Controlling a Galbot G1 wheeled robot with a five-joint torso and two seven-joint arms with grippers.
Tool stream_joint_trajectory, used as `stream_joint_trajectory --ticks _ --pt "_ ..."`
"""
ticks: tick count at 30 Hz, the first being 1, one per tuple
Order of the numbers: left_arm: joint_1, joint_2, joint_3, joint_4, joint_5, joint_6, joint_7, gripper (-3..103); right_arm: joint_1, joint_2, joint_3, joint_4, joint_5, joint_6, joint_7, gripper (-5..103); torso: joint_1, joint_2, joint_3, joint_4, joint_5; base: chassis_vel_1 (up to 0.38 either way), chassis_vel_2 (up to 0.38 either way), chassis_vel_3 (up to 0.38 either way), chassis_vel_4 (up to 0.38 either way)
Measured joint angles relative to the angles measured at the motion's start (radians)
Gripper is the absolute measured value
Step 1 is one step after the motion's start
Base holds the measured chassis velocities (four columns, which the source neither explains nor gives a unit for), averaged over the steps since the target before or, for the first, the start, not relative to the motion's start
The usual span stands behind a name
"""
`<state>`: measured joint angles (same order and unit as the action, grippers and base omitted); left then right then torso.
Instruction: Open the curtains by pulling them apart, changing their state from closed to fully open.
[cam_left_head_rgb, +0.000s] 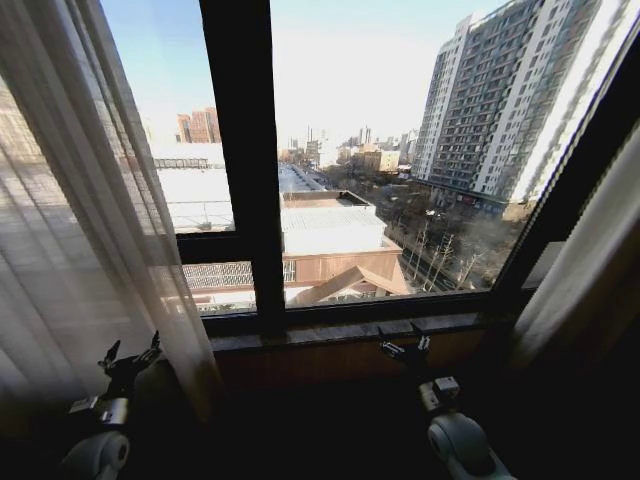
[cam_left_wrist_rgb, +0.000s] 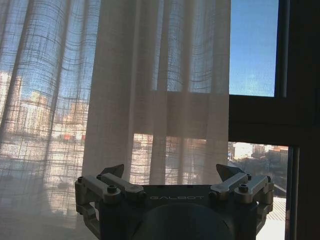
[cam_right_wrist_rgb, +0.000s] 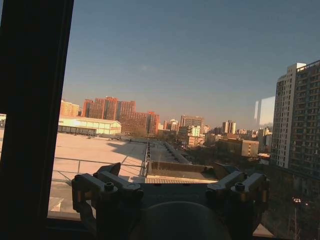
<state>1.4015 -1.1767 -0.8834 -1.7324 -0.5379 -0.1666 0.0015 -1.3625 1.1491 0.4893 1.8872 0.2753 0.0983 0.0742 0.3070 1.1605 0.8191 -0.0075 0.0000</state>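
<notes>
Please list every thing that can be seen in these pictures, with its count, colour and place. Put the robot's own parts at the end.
Curtains: two, sheer white. Left curtain hangs at the left side of the window; right curtain is bunched at the right edge.
Window frame: one, black, an upright bar in the middle with a crossbar low down.
Window sill: one, grey, under the glass.
Buildings outside: many; a tall grey tower at the right, low white roofs in the middle.
Left tool: one, black, open, low beside the left curtain, holding nothing.
Right tool: one, black, open, low before the sill, holding nothing.
</notes>
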Motion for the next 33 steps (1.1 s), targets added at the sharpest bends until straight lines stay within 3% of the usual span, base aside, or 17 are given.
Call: stream_joint_trajectory --ticks 33 --pt "0.0 0.0 0.0 0.0 0.0 0.0 0.0 100 0.0 0.0 0.0 0.0 0.0 0.0 0.0 100 0.0 0.0 0.0 0.0 0.0 0.0 0.0 0.0 0.0"
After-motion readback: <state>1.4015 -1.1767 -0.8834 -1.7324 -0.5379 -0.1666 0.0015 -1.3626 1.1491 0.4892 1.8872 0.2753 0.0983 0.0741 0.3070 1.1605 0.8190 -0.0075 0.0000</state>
